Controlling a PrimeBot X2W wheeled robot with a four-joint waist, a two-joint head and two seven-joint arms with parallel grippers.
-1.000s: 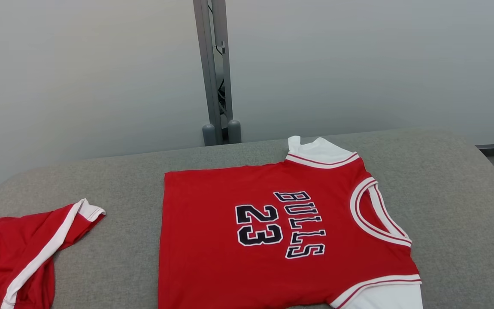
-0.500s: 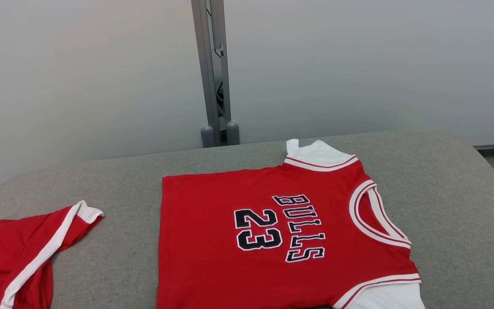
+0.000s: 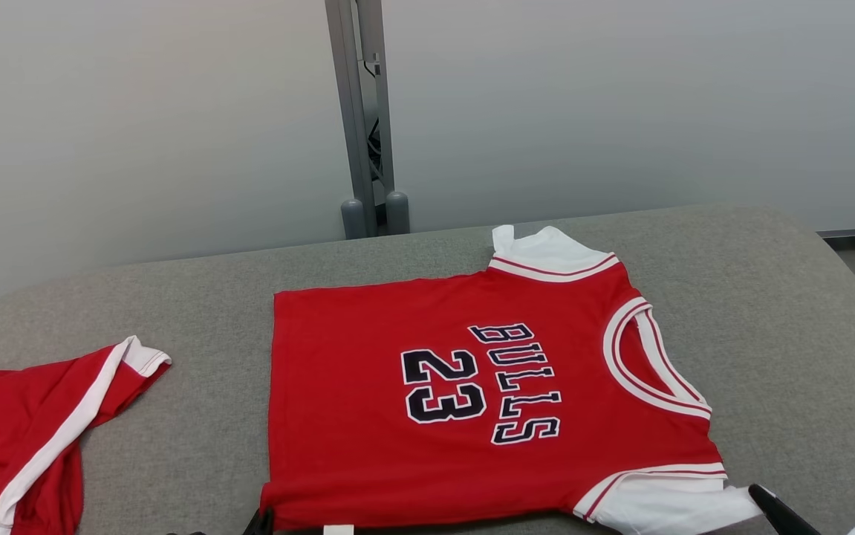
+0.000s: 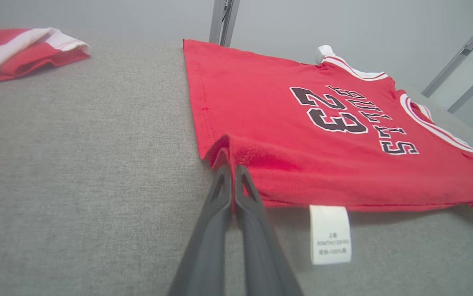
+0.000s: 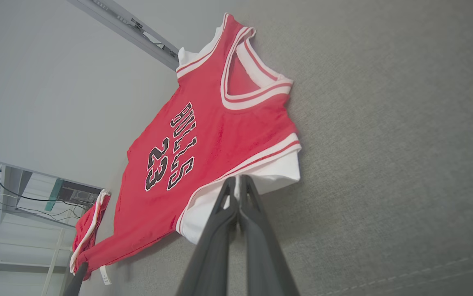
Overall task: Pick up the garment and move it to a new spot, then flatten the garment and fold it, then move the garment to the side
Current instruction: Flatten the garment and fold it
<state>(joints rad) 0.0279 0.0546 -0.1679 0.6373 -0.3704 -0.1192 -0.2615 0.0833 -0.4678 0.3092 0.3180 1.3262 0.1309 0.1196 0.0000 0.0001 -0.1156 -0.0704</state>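
The red jersey (image 3: pixel 486 394) lies flat in the lower middle of the head view on the grey table (image 3: pixel 784 312), with red shorts (image 3: pixel 18 438) at lower left. The left gripper (image 4: pixel 231 168) pinches the jersey's raised hem corner at the centre of its wrist view. The right gripper (image 5: pixel 238 181) pinches the white sleeve edge.

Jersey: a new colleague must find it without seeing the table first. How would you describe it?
On the grey table, look to the middle, in front of the metal post. The jersey lies flat there, neck to the right. Unlike the crumpled red shorts at the left edge, it bears BULLS and 23 in dark letters.
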